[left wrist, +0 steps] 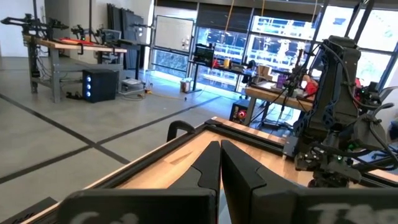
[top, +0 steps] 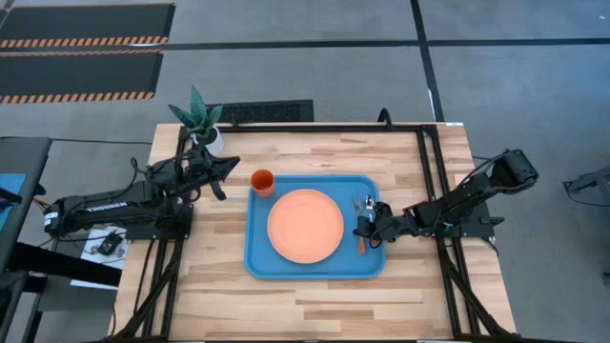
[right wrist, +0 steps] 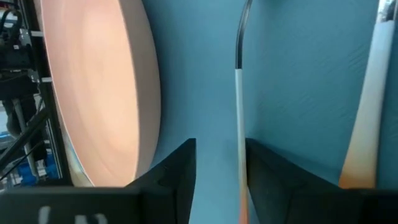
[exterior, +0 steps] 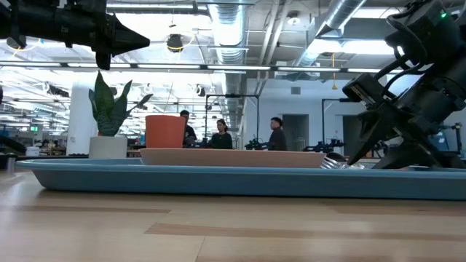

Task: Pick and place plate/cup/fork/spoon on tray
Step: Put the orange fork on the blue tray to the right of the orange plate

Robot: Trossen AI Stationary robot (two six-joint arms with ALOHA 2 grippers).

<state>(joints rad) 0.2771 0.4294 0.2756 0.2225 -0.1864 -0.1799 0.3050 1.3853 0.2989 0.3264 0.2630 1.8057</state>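
Fork [right wrist: 239, 106] lies on the tray [top: 257, 257], between the plate [top: 305, 226] and the tray's right rim, long axis along that rim. Right gripper [top: 365, 229], fingers slightly apart, straddles its handle. Left gripper [top: 225, 172], closed, hovers beyond the tray's left rim.

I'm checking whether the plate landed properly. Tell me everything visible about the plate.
The plate is large, round and flat, pale salmon-orange, plain, with a smooth matte look and a low raised edge. It lies flat and upright inside the light-blue tray, roughly at its middle. The cup stands apart from it toward one corner; the cutlery lies beside it, not touching. Neither gripper touches it.
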